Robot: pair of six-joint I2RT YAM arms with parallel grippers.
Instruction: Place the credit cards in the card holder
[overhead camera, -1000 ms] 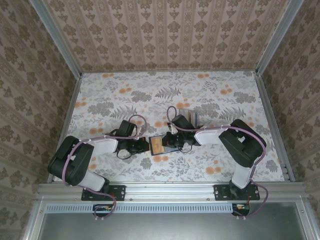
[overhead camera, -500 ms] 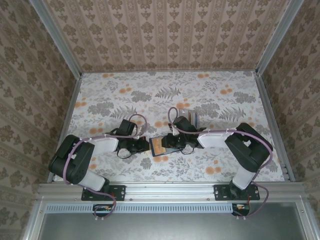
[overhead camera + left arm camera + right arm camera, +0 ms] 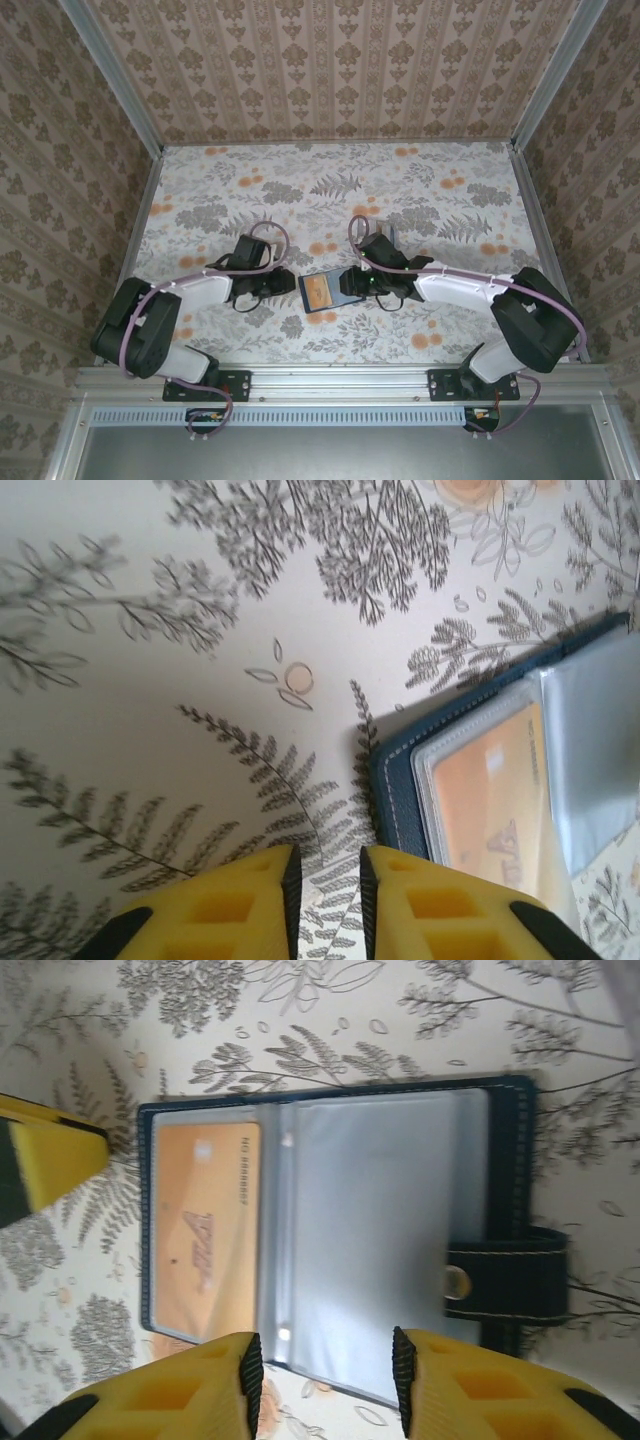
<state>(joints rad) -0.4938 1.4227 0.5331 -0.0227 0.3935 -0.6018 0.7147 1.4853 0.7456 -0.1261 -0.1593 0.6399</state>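
At mid-frame from above I see the card holder open, orange card sleeved; left gripper barely parted, right gripper wider, both empty.

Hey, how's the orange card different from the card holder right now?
The orange card is orange-tan; the card holder is navy with light stitching and a strap. The card is smaller, filling just one half of the open holder. The card sits inside a clear pocket; the holder lies on the table. Both are flat rectangles.
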